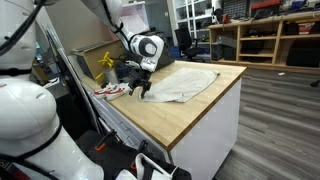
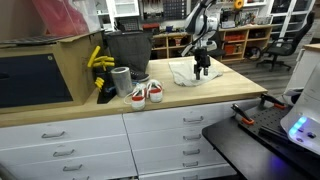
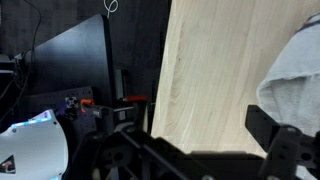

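A long butcher-block countertop (image 2: pixel 235 92) of pale, smooth wood runs across the middle of both exterior views, its edges square and its grain lengthwise. It sits on a bank of glossy white drawers (image 2: pixel 165 135) with slim bar handles, seen in the lower half of the frame.

A light grey cloth (image 1: pixel 185 82) lies spread on the wood at the centre of the frame. It is soft and rumpled, roughly oval, with low folds. In the wrist view its nubby, towel-like edge (image 3: pixel 295 85) fills the right side, resting on the plank surface (image 3: pixel 200 70).

A black bin (image 2: pixel 127 47) with tapered sides stands upper left of centre in an exterior view.

The white-jointed arm comes down from the top of the frame and ends in a black gripper (image 1: pixel 140 90), just left of centre. It points down at the near left end of the cloth, its jaws released and spread wide with nothing between them. Whether the tips touch the fabric cannot be told. In the wrist view one blocky black finger (image 3: pixel 278 142) shows at lower right, below the cloth.

A pair of white sneakers with red trim (image 2: pixel 145 93) sits left of the cloth, near the counter's front edge. Beside them stands a grey cylindrical cup (image 2: pixel 121 80), and a yellow rubbery bunch (image 2: pixel 97 58), perhaps gloves, lies further left.
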Controlling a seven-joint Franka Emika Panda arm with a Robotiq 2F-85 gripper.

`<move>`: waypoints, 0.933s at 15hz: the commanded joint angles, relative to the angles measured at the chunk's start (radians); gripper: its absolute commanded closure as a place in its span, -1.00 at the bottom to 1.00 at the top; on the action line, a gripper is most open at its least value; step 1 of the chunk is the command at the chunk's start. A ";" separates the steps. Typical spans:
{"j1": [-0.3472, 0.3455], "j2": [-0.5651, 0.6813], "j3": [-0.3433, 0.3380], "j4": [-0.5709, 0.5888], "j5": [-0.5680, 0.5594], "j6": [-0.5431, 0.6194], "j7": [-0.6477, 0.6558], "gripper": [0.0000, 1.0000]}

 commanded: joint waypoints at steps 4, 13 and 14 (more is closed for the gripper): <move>-0.004 -0.082 -0.009 -0.146 0.003 0.127 0.021 -1.00; -0.001 -0.111 0.022 -0.225 0.061 0.317 0.020 -1.00; 0.001 -0.106 0.028 -0.228 0.068 0.335 0.023 -1.00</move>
